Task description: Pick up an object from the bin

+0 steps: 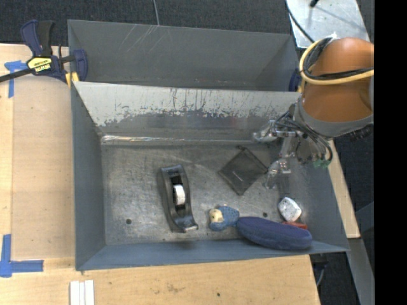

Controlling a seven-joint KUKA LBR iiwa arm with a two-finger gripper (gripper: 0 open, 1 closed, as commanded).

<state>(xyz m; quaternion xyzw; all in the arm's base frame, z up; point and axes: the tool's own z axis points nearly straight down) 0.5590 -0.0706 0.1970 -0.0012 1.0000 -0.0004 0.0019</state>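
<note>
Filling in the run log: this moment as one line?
gripper: at right corner of dark flat square | nearby: silvery lump, blue pouch | pick: not yet done

You've got one camera, high above the grey bin, looking down, tilted toward its far wall; whole bin fits in frame, arm entering from the right.

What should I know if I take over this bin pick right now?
Gripper: low at the right of the bin, just right of the dark flat square pad; open or shut, cannot tell.
On the floor: tape dispenser in the middle; small blue and yellow toy and dark blue pouch by the near wall; small silver packet near the right wall.
Done: nothing lifted.
Left: grasp one thing, lift it out.
</note>
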